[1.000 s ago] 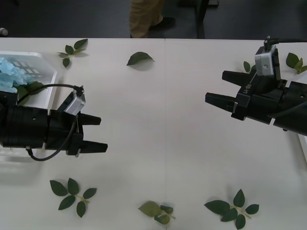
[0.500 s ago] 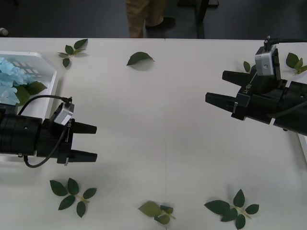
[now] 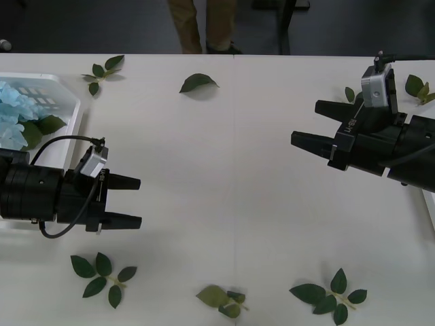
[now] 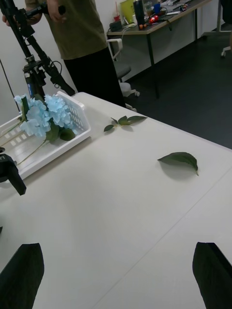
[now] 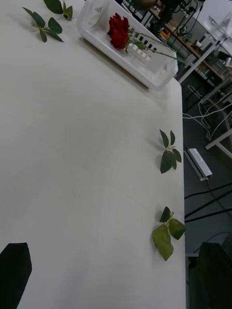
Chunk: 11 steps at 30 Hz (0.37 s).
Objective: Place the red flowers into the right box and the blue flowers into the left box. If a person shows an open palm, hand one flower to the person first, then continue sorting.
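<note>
The blue flowers (image 3: 15, 114) lie in the left box (image 3: 72, 109) at the table's far left; the right wrist view shows the blue flowers (image 4: 44, 113) in that left box (image 4: 65, 139) too. In the left wrist view the red flowers (image 5: 118, 30) lie in the right box (image 5: 147, 67). My left gripper (image 3: 140, 201) hovers open and empty just right of the left box. Over the table's right side my right gripper (image 3: 306, 122) is open and empty. A person's khaki trousers (image 3: 200, 24) stand behind the table; the open palm is out of view.
Loose green leaf sprigs lie scattered: far left (image 3: 102, 70), far middle (image 3: 197, 83), near left (image 3: 100, 273), near middle (image 3: 223, 299), near right (image 3: 329, 293) and far right (image 3: 418, 87). The right box's edge (image 3: 429, 204) shows at the right border.
My left gripper has drawn back to the left and toward the near edge, then edged slightly right, uncovering the box's corner. The right arm is still. The person's legs shifted left.
</note>
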Motion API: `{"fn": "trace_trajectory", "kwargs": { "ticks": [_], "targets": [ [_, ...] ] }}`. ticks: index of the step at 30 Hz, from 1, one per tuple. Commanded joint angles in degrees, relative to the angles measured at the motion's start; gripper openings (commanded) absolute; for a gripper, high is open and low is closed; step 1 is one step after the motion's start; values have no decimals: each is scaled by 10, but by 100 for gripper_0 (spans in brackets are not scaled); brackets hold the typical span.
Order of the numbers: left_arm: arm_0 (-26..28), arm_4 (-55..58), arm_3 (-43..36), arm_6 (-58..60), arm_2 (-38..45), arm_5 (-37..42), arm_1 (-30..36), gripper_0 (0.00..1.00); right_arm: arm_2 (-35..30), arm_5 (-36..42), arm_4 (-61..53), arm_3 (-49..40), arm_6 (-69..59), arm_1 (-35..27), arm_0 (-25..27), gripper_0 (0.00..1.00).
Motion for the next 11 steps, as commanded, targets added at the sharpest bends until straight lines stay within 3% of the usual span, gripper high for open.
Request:
{"fn": "trace_trajectory", "kwargs": {
  "ticks": [1, 11],
  "targets": [
    [8, 4, 3, -23, 13, -7, -6, 100, -2, 2, 1, -3, 15, 9, -16, 89],
    [8, 4, 3, -23, 13, -7, -6, 100, -2, 2, 1, -3, 15, 9, -16, 89]
  ]
}}
